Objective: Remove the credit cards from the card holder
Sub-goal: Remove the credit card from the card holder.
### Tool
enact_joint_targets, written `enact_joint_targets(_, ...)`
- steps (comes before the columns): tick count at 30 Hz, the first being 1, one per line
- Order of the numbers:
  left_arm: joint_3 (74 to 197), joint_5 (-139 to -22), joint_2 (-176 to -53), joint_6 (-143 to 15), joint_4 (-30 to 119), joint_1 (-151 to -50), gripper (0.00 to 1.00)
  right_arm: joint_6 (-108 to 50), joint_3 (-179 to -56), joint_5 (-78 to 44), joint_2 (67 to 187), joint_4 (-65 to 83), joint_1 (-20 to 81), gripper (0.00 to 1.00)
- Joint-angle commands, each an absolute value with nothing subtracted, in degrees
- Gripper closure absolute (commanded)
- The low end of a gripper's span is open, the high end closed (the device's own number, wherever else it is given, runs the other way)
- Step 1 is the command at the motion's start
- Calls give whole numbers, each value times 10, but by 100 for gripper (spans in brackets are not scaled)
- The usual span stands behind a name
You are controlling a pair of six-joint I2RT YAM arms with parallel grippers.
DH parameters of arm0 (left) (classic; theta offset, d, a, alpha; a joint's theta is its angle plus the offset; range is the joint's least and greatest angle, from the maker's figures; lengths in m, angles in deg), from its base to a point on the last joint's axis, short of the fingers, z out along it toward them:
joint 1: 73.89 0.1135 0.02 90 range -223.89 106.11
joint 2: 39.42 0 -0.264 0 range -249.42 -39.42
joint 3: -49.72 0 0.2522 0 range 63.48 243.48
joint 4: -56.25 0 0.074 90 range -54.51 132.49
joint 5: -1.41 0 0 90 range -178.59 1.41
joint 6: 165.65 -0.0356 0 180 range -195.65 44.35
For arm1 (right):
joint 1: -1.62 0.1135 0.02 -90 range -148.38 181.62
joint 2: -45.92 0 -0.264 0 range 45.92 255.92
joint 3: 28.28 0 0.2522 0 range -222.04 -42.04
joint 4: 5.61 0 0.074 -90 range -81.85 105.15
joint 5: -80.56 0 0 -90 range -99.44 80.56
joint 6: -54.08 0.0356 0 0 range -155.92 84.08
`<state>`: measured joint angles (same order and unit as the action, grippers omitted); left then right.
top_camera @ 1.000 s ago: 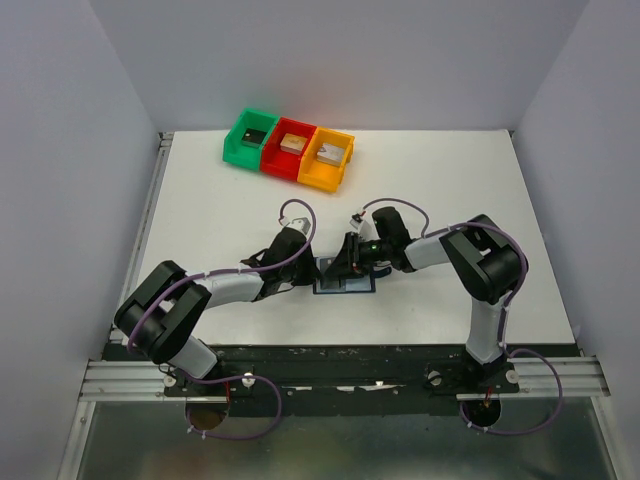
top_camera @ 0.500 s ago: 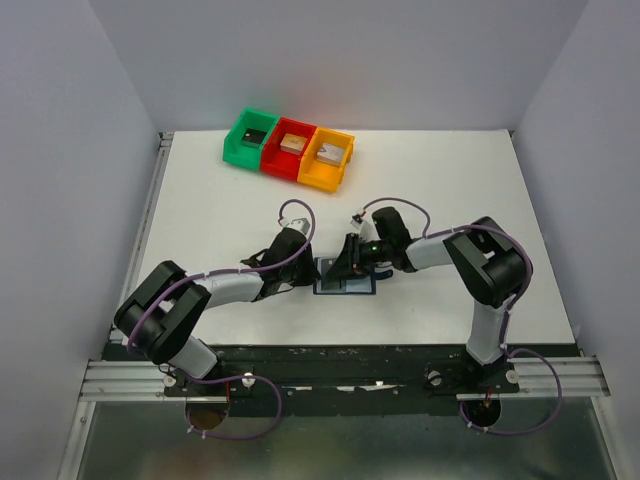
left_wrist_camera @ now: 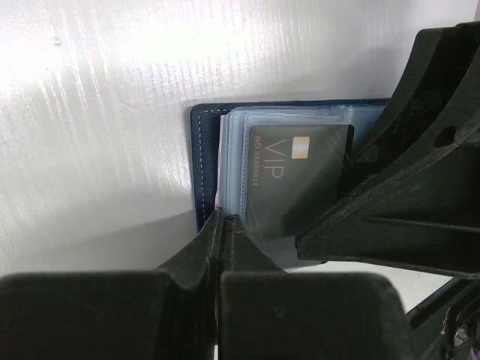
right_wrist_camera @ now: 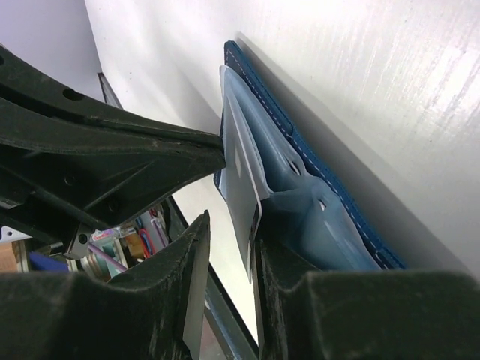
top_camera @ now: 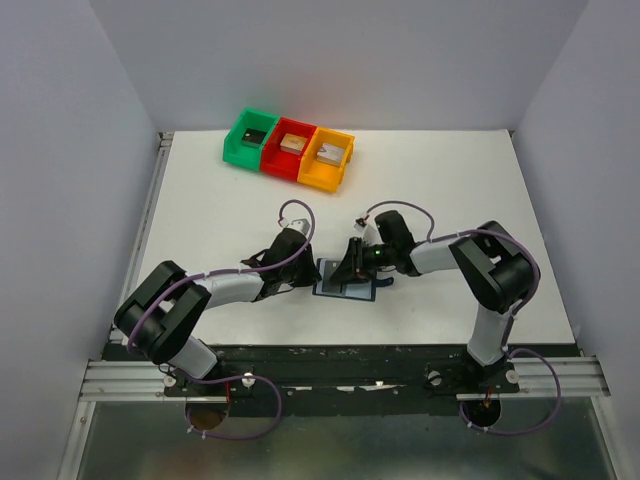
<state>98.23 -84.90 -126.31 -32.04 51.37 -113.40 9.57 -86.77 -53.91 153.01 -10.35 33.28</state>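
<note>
The navy card holder (top_camera: 347,280) lies open on the white table between my two grippers. In the left wrist view its cover (left_wrist_camera: 204,157) and pale blue sleeve pages show, with a black VIP credit card (left_wrist_camera: 300,176) in the top sleeve. My left gripper (left_wrist_camera: 223,217) is shut, its tips pinching the near edge of the sleeve pages. My right gripper (right_wrist_camera: 229,229) is open and straddles the card's edge (right_wrist_camera: 240,180), which leans against one finger with a gap to the other. The sleeves hide any other cards.
Green (top_camera: 250,135), red (top_camera: 290,148) and orange (top_camera: 330,155) bins stand in a row at the back of the table, each with a small block inside. Both arms meet over the holder near the table's front edge.
My left gripper has closed fully on the sleeve edge. The right gripper narrowed a little and shifted slightly, and the holder turned a bit with it.
</note>
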Motion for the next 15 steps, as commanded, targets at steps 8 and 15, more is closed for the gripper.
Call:
enact_joint_targets(8, 977, -873, -1271, -306, 471, -1137, 100, 89, -844, -530, 1501, -107, 326, 66)
enact_joint_targets(15, 975, -876, -1272, -302, 470, -1136, 100, 88, -834, -531, 1495, -112, 322, 66)
